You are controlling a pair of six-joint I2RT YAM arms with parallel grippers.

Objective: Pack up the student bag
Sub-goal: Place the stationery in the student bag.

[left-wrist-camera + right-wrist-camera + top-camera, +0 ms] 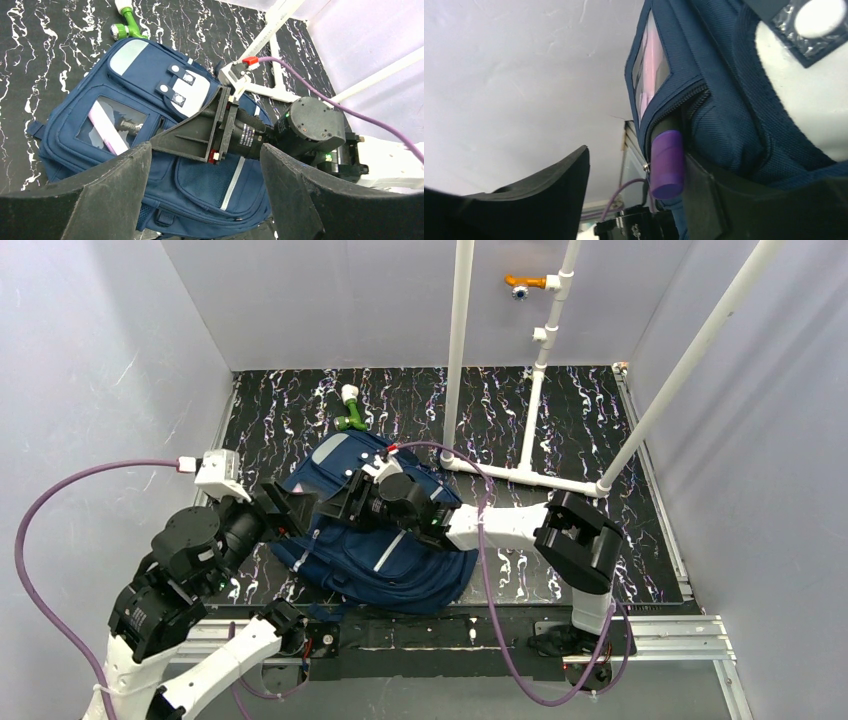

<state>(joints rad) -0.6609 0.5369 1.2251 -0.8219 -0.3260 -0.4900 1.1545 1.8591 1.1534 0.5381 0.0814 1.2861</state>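
L gripper [293,510]: jaws wide apart, nothing btwn them. It hovers just off the bag's left side, pointing across it, near the bench's [580,410] near-left corner.

Student bag [420,565]: flat on the bench, left of centre, close to the near edge, front face up. Long axis runs diagonally, far-left to near-right in the top view. Clear window [112,117] sits on the bag's left part; a pink stick [107,132] and a small dark item show behind it.

R gripper [338,502]: arm reaches in from the right, across the bag, fingers low over the front pocket. Jaws apart, clamped on nothing.

Key relation, from the R wrist view: a purple-capped cylinder [666,162] pokes out of the pocket's zip mouth [674,107], capped end toward the camera. Its long axis runs along the finger's length and into the pocket. It lies against the inner face of the finger on the right of that view; the other finger is well apart. How deep it sits in the pocket: can't tell.

Judgement: the item looks only part way in, so it needs a push along its own axis, deeper into the pocket. R arm is nearer by far. L is placed to steady the bag.

Far side of the bag: a green-and-white item [350,410] lies loose on the bench.
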